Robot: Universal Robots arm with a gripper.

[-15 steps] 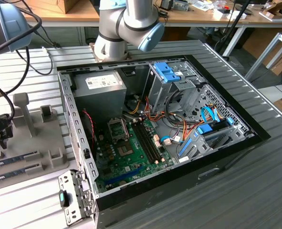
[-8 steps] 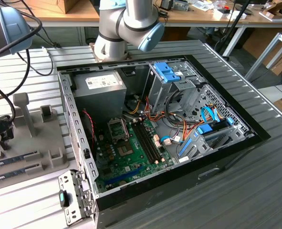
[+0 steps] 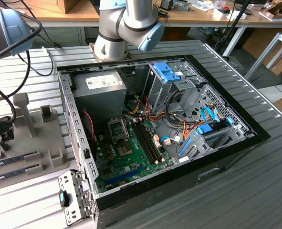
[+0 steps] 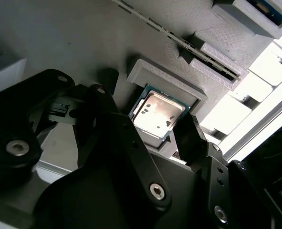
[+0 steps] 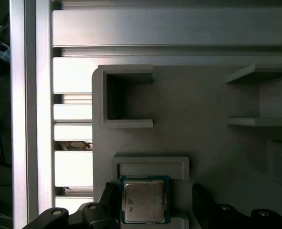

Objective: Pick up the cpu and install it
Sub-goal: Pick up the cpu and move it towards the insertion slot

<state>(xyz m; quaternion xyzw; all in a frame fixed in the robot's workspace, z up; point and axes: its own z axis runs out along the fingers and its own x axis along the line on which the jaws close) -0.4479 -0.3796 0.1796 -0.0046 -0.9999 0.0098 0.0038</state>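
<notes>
In the second wrist view we see the end effector (image 4: 154, 131) spread wide, its matte black fingers (image 4: 191, 136) standing on either side of the cpu (image 4: 158, 113) and not clamped on it. The cpu, a flat square with a green board edge and a dull silver-grey metal top, lies in a shallow recess of a grey, finely ridged plastic holder (image 4: 165, 78). In the exterior view the open computer case (image 3: 77, 126), with its green motherboard (image 3: 131, 162), sits on the ribbed metal counter (image 3: 255, 186).

Silver arm (image 3: 126, 21), blue caps (image 3: 150, 37) (black screwed tool (image 4: 158, 128))
</notes>
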